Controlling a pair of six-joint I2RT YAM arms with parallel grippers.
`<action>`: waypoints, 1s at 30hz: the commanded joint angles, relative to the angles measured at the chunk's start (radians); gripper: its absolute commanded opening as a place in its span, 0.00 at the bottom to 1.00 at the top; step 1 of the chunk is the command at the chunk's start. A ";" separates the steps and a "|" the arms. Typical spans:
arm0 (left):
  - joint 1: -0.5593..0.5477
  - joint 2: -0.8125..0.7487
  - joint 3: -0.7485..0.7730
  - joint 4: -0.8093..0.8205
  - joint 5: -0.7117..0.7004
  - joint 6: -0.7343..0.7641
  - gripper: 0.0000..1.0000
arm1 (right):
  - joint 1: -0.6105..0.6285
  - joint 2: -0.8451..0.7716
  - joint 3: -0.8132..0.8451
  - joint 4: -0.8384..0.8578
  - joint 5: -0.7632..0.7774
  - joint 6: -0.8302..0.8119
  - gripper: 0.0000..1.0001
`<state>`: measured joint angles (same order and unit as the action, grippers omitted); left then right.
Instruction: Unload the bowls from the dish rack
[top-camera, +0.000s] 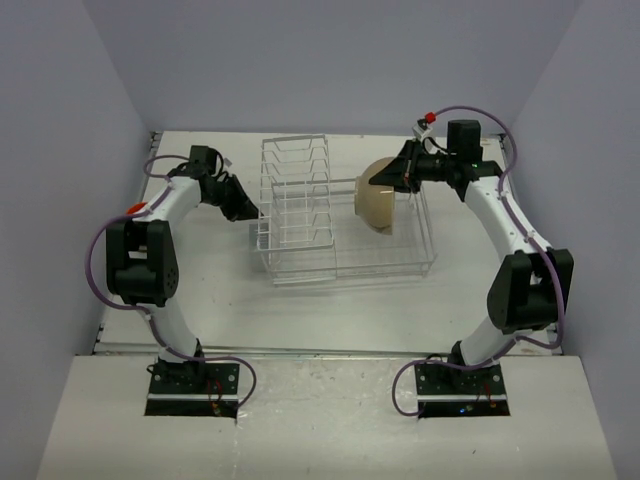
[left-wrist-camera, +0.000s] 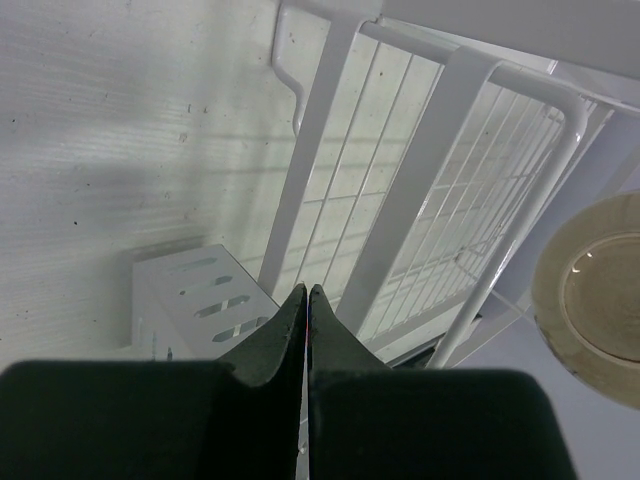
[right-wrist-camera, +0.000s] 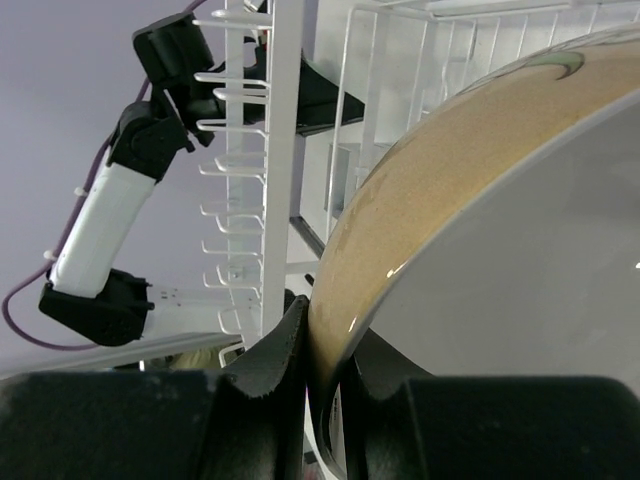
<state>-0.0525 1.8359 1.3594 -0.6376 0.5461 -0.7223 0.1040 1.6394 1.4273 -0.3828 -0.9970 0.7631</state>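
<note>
Bright even light; soft shadows; glint on bowl (right-wrist-camera: 420, 200).

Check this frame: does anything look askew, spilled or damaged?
Nothing is spilled or damaged. The tan bowl stands tipped on edge at the lower basket of the dish rack, but only because the right hand pinches its rim. The left hand sits shut and empty beside the rack.

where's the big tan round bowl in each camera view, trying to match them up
Top external: large tan round bowl right of centre, at the low basket end of the white wire dish rack.
Left wrist: bowl at the right edge, beyond the rack's bars.
Right wrist: bowl fills the right half, rim between the right gripper fingers.
Shared landmark: the rack, in all three.
</note>
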 joint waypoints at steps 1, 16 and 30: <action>0.005 -0.056 0.006 0.035 0.025 -0.005 0.01 | 0.000 -0.118 0.119 0.006 -0.049 -0.042 0.00; -0.006 -0.075 -0.014 0.059 0.026 -0.017 0.01 | 0.005 -0.130 0.410 -0.248 0.064 -0.107 0.00; -0.007 -0.124 -0.002 0.049 -0.017 0.012 0.01 | -0.024 -0.156 0.613 -0.583 0.501 -0.237 0.00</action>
<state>-0.0551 1.7531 1.3430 -0.6075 0.5358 -0.7223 0.0978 1.5768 1.9381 -0.9924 -0.6010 0.5800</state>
